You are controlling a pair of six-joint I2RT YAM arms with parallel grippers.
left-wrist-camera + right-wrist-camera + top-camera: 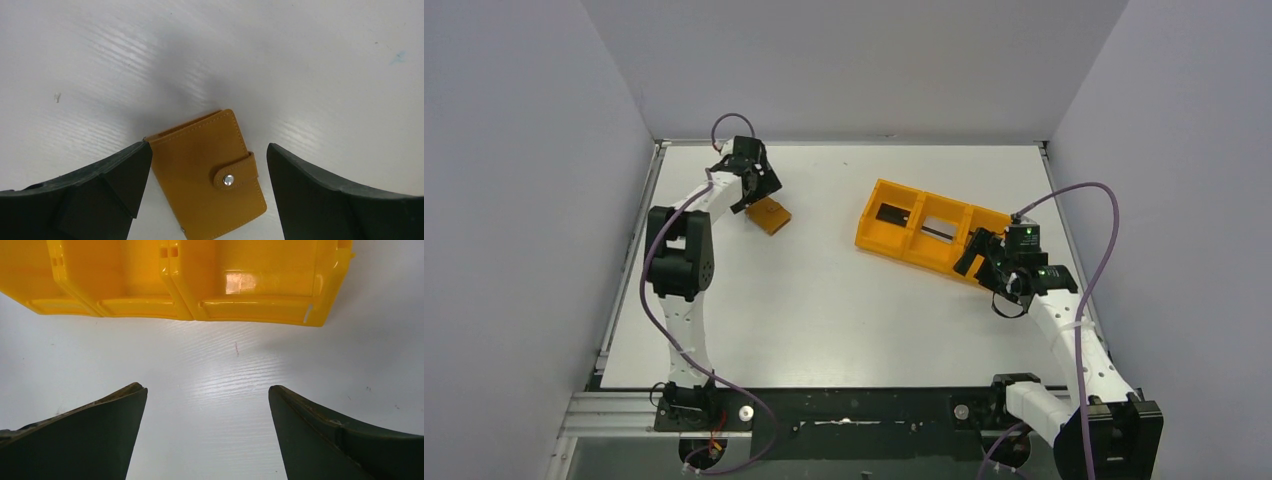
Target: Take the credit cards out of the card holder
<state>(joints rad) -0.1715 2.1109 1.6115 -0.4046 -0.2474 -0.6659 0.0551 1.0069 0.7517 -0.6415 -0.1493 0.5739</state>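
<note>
The card holder (200,170), a tan-orange wallet, lies flat on the white table at the back left (770,214), folded, with its snap tab (234,174) fastened. My left gripper (209,146) hangs just over it, open, one finger on each side; the left fingertip (140,155) is at the holder's corner. In the top view this gripper (759,195) sits at the holder's far-left edge. The credit cards are hidden. My right gripper (207,388) is open over bare table, just short of the orange tray, and holds nothing.
A bright orange three-compartment tray (879,235) lies slanted at the right of the table, its near rim (190,307) in front of my right gripper (984,262). Dark flat shapes show in two compartments; I cannot tell what they are. Grey walls enclose the table.
</note>
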